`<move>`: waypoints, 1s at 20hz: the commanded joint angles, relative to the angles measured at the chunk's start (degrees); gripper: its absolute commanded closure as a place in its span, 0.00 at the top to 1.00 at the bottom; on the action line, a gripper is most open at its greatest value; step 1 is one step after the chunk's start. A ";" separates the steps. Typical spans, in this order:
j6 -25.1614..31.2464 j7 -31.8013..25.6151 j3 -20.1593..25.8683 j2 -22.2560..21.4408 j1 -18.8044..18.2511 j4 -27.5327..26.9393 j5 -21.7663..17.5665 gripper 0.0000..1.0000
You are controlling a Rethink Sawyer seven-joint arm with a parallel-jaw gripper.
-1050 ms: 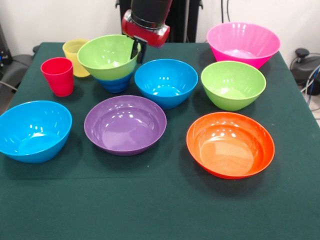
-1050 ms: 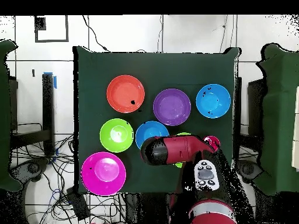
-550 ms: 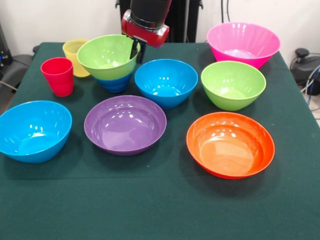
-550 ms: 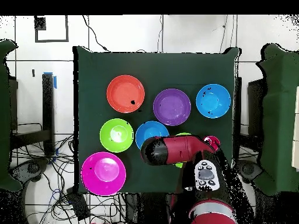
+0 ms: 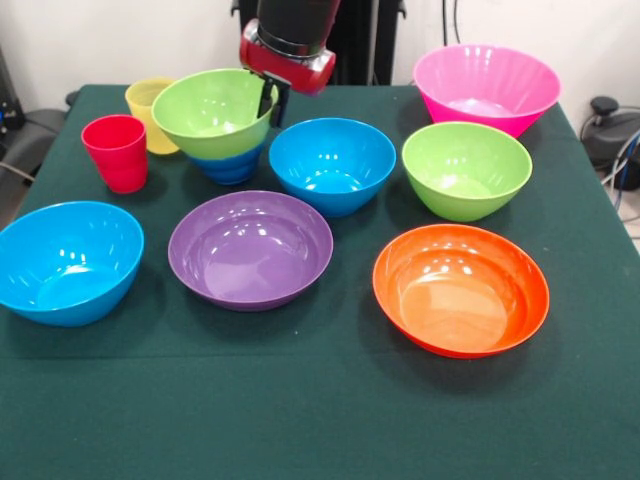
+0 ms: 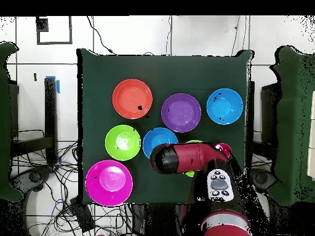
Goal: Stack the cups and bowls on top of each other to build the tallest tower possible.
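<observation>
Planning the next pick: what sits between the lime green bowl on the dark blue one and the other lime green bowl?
In the front view, a light blue bowl stands between the stacked lime green bowl and the other lime green bowl.

Glossy plastic bowls (image 5: 250,246) — matt green cloth on the table (image 5: 320,420).

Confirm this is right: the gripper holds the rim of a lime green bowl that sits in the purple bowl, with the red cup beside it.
Not quite. In the front view the lime green bowl held by the gripper sits in the small dark blue bowl, not the purple bowl, which lies empty. The red cup does stand beside it.
</observation>
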 commanded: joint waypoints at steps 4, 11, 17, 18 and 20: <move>-0.35 1.51 4.05 0.75 -1.34 -2.61 1.40 0.00; -0.16 0.99 4.20 -0.04 -2.06 -1.71 1.38 1.00; -1.83 1.16 4.14 -1.34 -3.69 0.61 1.31 1.00; -2.43 1.44 4.09 -1.82 -3.77 1.59 1.27 1.00; -3.34 1.36 4.27 -3.13 -4.78 3.63 1.18 1.00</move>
